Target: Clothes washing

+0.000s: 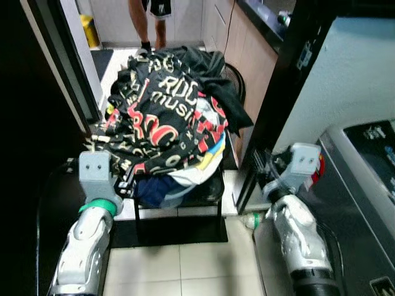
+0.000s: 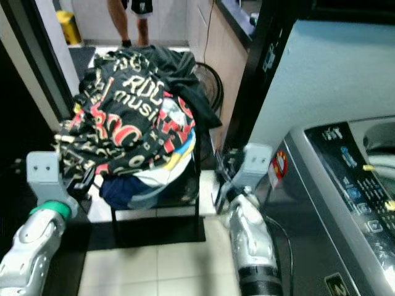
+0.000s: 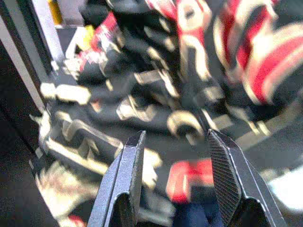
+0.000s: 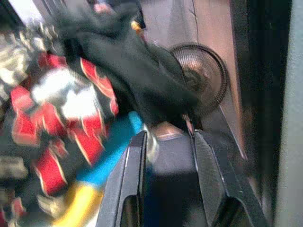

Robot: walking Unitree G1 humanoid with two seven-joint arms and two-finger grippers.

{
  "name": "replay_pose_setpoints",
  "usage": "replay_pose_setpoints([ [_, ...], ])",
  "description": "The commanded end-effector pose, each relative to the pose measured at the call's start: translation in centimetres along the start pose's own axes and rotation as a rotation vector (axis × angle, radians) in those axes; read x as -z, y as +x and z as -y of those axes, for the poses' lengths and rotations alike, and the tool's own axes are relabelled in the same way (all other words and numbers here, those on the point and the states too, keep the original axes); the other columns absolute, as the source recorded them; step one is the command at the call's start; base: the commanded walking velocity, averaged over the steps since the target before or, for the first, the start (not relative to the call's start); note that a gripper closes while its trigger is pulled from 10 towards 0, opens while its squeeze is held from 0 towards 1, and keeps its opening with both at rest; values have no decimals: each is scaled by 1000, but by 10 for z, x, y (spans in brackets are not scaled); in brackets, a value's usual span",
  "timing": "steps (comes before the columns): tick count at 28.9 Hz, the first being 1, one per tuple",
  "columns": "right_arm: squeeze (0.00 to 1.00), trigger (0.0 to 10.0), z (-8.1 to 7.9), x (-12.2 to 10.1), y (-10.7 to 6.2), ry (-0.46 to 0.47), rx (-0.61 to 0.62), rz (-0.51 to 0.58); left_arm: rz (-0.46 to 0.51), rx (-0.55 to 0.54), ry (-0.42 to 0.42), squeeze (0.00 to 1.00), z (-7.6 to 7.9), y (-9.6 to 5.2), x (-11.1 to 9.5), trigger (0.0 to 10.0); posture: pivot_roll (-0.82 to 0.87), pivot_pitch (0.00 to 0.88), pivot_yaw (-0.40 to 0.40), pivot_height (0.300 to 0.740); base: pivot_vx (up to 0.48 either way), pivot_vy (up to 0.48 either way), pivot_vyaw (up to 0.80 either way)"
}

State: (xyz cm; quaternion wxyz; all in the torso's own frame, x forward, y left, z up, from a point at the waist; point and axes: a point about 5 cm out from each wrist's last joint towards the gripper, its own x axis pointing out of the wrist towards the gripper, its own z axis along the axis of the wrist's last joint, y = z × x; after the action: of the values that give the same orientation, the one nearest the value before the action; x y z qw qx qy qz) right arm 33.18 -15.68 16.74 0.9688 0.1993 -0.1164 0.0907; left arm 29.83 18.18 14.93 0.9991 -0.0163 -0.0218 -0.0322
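Ahead, heaped black, red-lettered clothes pile (image 1: 170,120), overhanging black stand (image 1: 219,206)

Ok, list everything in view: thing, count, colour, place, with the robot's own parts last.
clothes pile: one heap, mostly black with red, cream, blue and yellow, on the stand ahead.
stand: one, black, on the tiled floor under the pile.
fan: one, dark, on the floor behind the pile, by the wooden cabinet.
washing machine: one, grey with a dark panel, at the robot's right.
person: one, legs in dark shorts, standing beyond the pile.
left hand: fingers black, open, close over the printed fabric.
right hand: fingers black, open, at the pile's right edge.
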Motion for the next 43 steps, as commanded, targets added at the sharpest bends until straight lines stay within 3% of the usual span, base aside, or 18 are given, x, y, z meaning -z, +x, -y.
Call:
replay_pose_setpoints([
  [1, 0, 10000, -22, -16, 10, 93, -114, 55, -5, -13, 2, 0, -3, 0, -1, 10000, 41, 0, 34, 740, 330, 0, 0],
  [3, 0, 10000, -30, -24, 14, 117, -166, 75, 4, -12, 1, 0, -3, 1, -4, 10000, 41, 0, 34, 740, 326, 0, 0],
  [6, 0, 10000, -57, -33, 17, 144, -350, 74, 34, 3, 6, 0, 0, 5, -13, 10000, 41, 0, 34, 740, 328, 0, 0],
  [15, 0, 10000, -71, -28, 10, 161, -470, 30, 32, 3, 18, 0, -3, 4, -12, 10000, 48, 0, 31, 740, 328, 0, 0],
  [24, 0, 10000, -71, -27, 9, 169, -473, 2, 26, 3, 21, 0, -3, 3, -12, 10000, 45, 0, 35, 740, 325, 0, 0],
  [33, 0, 10000, -57, -26, 12, 150, -395, -14, 8, -26, 24, 0, -4, 2, -9, 10000, 42, 0, 37, 740, 72, 0, 0],
  [38, 0, 10000, -50, -24, 14, 83, -395, -57, 5, -28, 29, 0, -6, 1, -8, 10000, 41, 0, 35, 740, 0, 0, 0],
  [43, 0, 10000, -57, -24, 16, 31, -473, -86, 9, 17, 53, 0, -4, -2, -6, 10000, 42, 0, 30, 740, 0, 0, 0],
])
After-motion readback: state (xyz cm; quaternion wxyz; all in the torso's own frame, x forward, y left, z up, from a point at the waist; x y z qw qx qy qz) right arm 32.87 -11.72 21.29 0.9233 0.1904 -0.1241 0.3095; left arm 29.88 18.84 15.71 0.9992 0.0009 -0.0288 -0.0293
